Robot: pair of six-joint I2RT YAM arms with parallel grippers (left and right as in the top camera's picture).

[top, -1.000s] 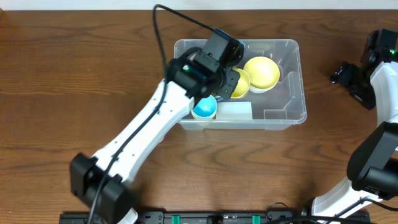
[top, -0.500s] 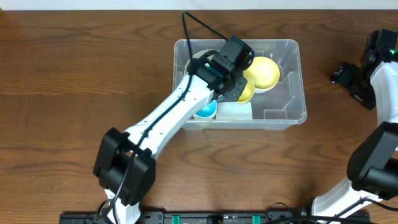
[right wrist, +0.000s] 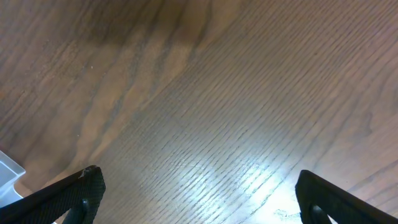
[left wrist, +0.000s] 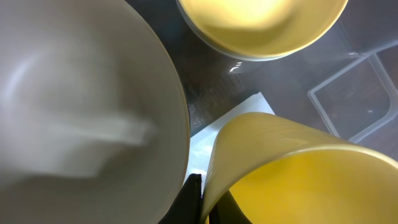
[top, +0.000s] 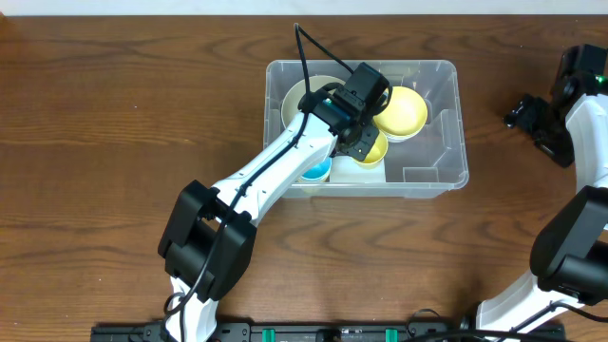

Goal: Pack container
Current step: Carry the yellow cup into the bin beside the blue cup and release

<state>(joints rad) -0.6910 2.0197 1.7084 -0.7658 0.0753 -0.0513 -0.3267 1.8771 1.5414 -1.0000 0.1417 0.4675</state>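
Note:
The clear container point(top: 454, 133) stands at the table's middle back. Inside it my left gripper point(top: 361, 142) is shut on the wall of a yellow cup point(top: 374, 150). In the left wrist view the black fingers point(left wrist: 194, 198) pinch the rim of the yellow cup point(left wrist: 298, 174), one outside and one inside, and the cup is tilted above the white label point(left wrist: 233, 124). A yellow bowl point(top: 403, 109) lies at the back right and a pale bowl point(top: 302, 95) at the back left. My right gripper point(top: 530, 114) hangs open over bare wood, far to the right.
A blue cup point(top: 313, 171) stands in the container's front left corner, partly under my left arm. A moulded corner block point(left wrist: 354, 99) shows at the container's front right. The right wrist view holds only wood between the wide fingers point(right wrist: 84, 193).
My left arm has swung right and farther into the container with the yellow cup, uncovering the pale bowl at the back left. The right arm has not moved.

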